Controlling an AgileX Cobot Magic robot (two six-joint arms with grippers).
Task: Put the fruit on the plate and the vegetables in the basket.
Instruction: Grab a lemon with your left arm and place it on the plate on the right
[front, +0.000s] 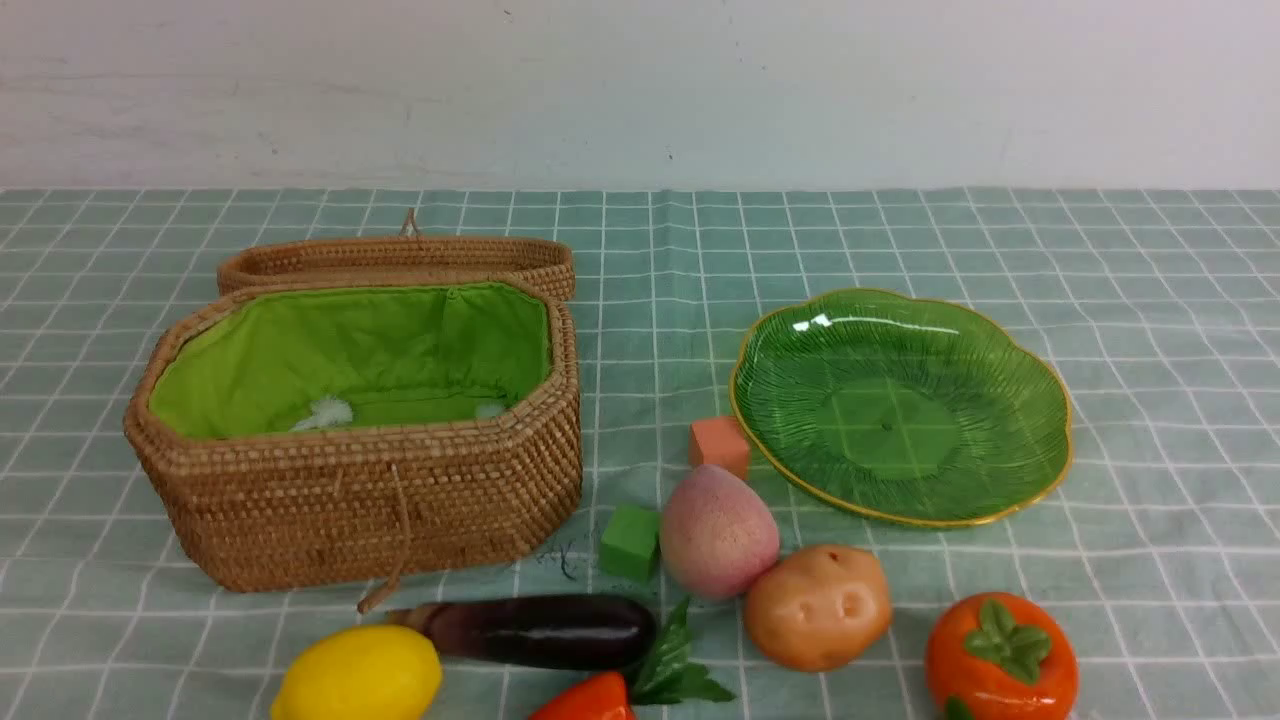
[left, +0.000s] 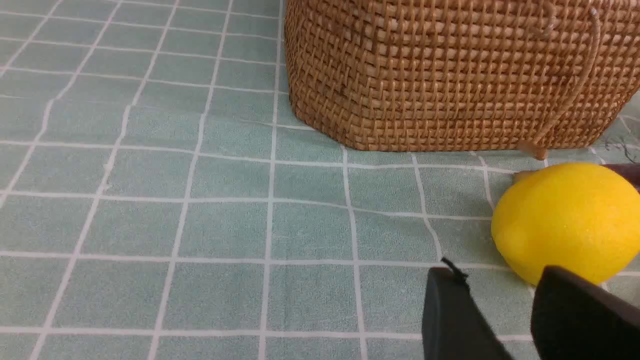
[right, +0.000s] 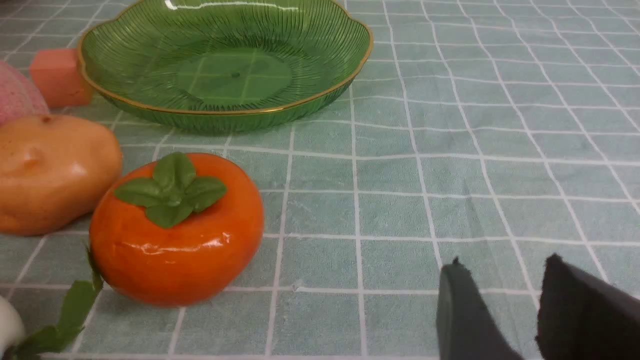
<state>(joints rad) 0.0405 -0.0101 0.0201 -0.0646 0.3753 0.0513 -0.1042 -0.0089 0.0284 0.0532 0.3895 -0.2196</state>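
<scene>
While left claw (left: 495, 274) gapes, lemon (left: 570, 220) lies just ahead.

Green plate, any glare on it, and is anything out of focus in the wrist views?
Front view: small white glints on the plate, far side. Right wrist view: a bright streak along its far rim, sheen on the persimmon. Left wrist view: the lemon looks matte; the fingers are soft-edged.

A staged tabletop workspace, like a robotics lab: a pale green checked tablecloth (front: 1100, 250) against a bare white wall (front: 640, 90), with toy fruit (front: 1000, 655) and vegetables (front: 540, 632) laid out.
</scene>
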